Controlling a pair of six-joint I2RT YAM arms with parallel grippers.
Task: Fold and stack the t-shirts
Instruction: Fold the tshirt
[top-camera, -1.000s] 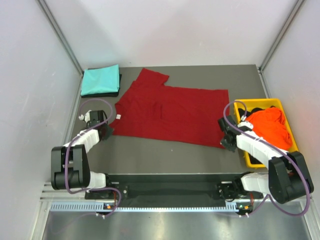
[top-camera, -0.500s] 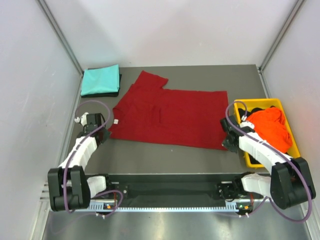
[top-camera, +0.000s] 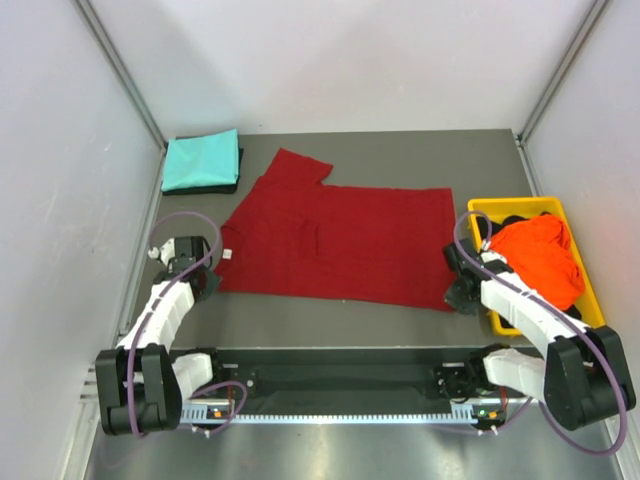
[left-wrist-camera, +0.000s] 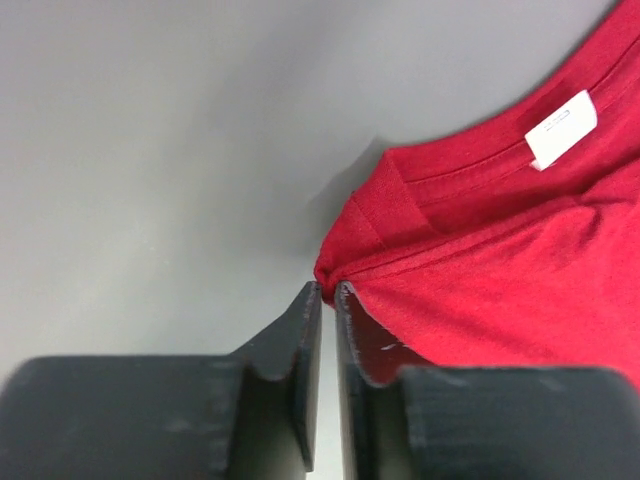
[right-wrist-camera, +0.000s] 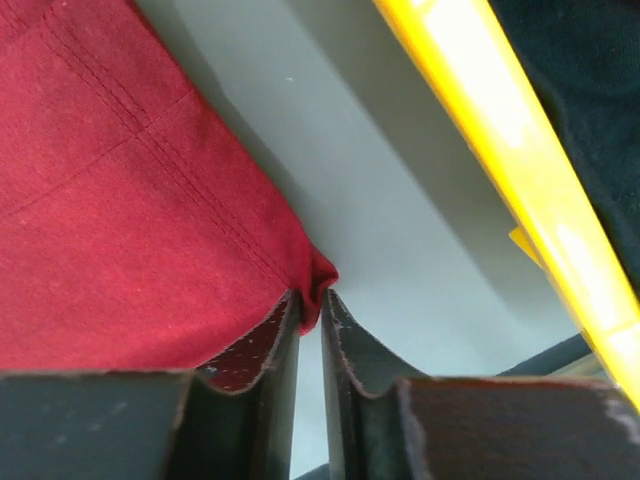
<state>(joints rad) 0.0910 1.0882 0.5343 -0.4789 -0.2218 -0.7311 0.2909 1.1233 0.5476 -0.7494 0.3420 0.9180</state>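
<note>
The large dark red t-shirt (top-camera: 335, 243) lies spread flat on the dark table. My left gripper (top-camera: 207, 283) is shut on its near left corner by the collar (left-wrist-camera: 420, 215), where a white label (left-wrist-camera: 560, 128) shows. My right gripper (top-camera: 458, 296) is shut on its near right hem corner (right-wrist-camera: 310, 275). A folded teal t-shirt (top-camera: 202, 160) lies on a black one (top-camera: 238, 170) at the far left. The bright orange t-shirt (top-camera: 540, 258) sits in the yellow bin (top-camera: 517, 324).
The yellow bin's rim (right-wrist-camera: 500, 130) runs close to the right of my right gripper, with dark cloth (right-wrist-camera: 590, 90) inside. White walls enclose the table on the left, back and right.
Both grippers have pulled toward the near edge, dragging the red t-shirt nearer and flatter. The left arm moved toward the near edge.
</note>
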